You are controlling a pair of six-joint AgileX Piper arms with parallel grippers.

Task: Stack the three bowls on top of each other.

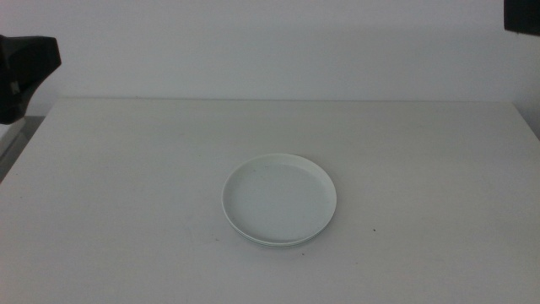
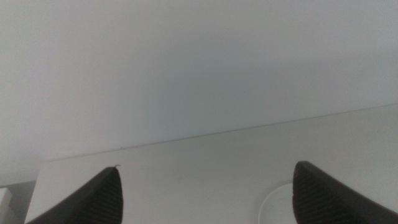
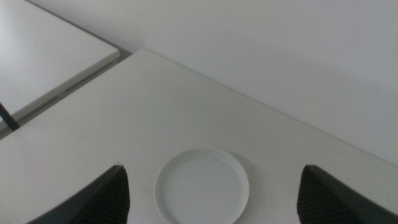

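A pale white bowl (image 1: 279, 198) sits at the middle of the table, on top of a stack. A second low rim (image 1: 272, 242) peeks out under its front edge; what lies lower is hidden. The right wrist view shows the same top bowl (image 3: 201, 186) from above, empty. In the left wrist view only a faint arc of its rim (image 2: 272, 198) shows. My left gripper (image 2: 208, 167) is open, high and off to the table's left, holding nothing. Pulled back high on the right side, my right gripper (image 3: 212, 168) is also open and empty.
A dark part of the left arm (image 1: 25, 72) shows at the upper left edge, a bit of the right arm (image 1: 523, 15) at the upper right corner. The white table (image 1: 126, 211) ends at a pale wall behind. A second white surface (image 3: 43, 56) adjoins it.
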